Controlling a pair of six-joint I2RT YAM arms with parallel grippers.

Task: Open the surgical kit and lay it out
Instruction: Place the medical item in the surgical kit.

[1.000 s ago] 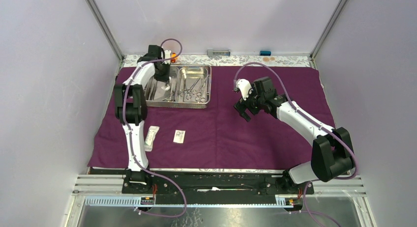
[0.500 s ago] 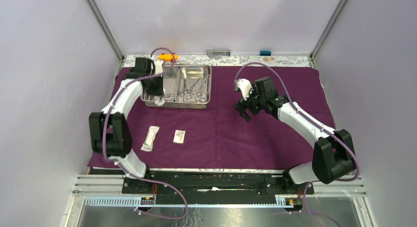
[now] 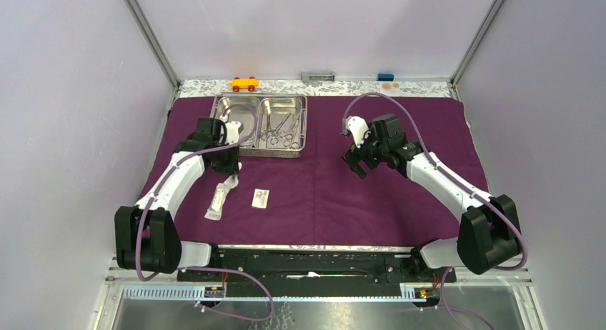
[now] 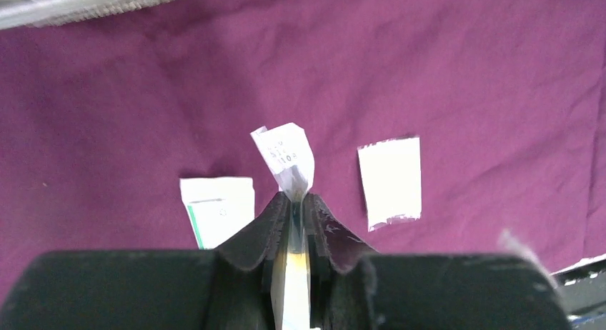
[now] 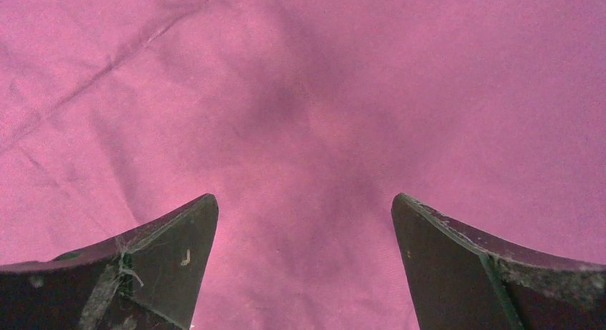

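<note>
The dark purple cloth [image 3: 321, 194] lies spread flat on the table. The steel tray [image 3: 271, 153] stands at its far left, with ring-handled forceps [image 3: 280, 130] in the right compartment. I cannot make out the tweezers. My left gripper [image 3: 230, 171] is just in front of the tray, shut on a small sealed packet [image 4: 286, 155] and holding it over the cloth. Two more packets lie on the cloth below it: a long one [image 3: 219, 200] [image 4: 218, 212] and a small one [image 3: 261, 198] [image 4: 389, 180]. My right gripper [image 3: 355, 162] [image 5: 304, 205] is open and empty over bare cloth.
An orange toy car [image 3: 244, 83] sits behind the tray on the patterned strip. A grey item [image 3: 318, 76] and a small blue item [image 3: 385, 76] lie along the back edge. Purple walls close in the left, right and back.
My left gripper has come out of the tray's left compartment toward the near side with the packet, and is now over the cloth by the two laid packets. The right arm barely moved.
</note>
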